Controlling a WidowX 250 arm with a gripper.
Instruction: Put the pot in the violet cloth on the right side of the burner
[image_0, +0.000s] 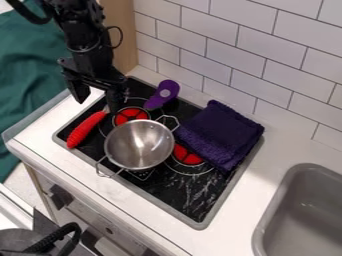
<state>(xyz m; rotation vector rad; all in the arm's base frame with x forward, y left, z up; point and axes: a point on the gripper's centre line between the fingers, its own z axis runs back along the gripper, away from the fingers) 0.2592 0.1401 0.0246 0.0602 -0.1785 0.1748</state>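
The black gripper (98, 104) hangs over the upper left corner of the stove, its two fingers apart with nothing between them. To its lower right, the silver pot (140, 145) stands upright on the middle of the black stovetop, partly over the left burner (131, 115). The pot's two wire handles point to the upper right and lower left. A folded violet cloth (224, 131) lies at the stove's right side, partly covering the right burner (186, 155). Pot and cloth are close together, with the pot to the left of the cloth.
A red-handled utensil (85, 130) lies left of the pot, below the gripper. Behind the pot is a purple utensil (162, 94). The grey sink (300, 205) is at the lower right, and a tiled wall (267, 55) rises behind the counter.
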